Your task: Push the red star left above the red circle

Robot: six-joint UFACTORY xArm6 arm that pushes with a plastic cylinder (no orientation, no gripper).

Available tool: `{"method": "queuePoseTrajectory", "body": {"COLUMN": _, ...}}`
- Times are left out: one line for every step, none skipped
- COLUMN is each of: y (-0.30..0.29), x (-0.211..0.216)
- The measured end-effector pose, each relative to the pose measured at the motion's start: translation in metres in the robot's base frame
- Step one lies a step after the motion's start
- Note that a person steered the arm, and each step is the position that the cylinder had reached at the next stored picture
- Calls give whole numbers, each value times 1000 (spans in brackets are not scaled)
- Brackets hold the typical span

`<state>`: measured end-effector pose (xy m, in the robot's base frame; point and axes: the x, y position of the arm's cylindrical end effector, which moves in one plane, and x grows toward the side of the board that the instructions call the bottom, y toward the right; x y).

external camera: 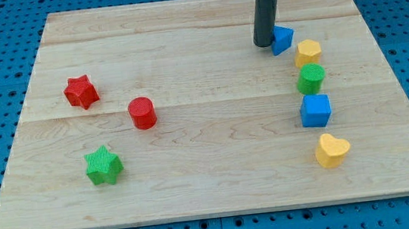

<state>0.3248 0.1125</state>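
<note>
No claw on this arm, so nothing opens, shuts or holds anything: just a dark rod, and my tip (264, 44) sits on the desk (219, 181) near the view's top right, touching the left side of the small blue block (282, 38). Down the right side from there run a yellow block (308, 52), a green block (311, 78), a blue cube (315, 110) and a yellow heart (332, 150). Well apart, over on the view's left, the red star (80, 92) lies up-left of the red circle (142, 113), near it but not touching. Below them sits the green star (103, 165).
</note>
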Motion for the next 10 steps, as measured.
{"method": "queuePoseTrajectory", "body": {"y": 14, "x": -5}}
{"method": "queuePoseTrajectory", "body": {"y": 28, "x": -7}}
{"method": "queuePoseTrajectory", "body": {"y": -1, "x": -21}}
{"method": "queuePoseTrajectory", "body": {"y": -111, "x": -2}}
{"method": "queuePoseTrajectory", "body": {"y": -264, "x": -2}}
{"method": "queuePoseTrajectory", "body": {"y": -327, "x": -1}}
{"method": "queuePoseTrajectory", "body": {"y": -320, "x": 73}}
{"method": "queuePoseTrajectory", "body": {"y": -303, "x": 74}}
{"method": "queuePoseTrajectory", "body": {"y": -352, "x": 95}}
{"method": "queuePoseTrajectory", "body": {"y": -340, "x": 141}}
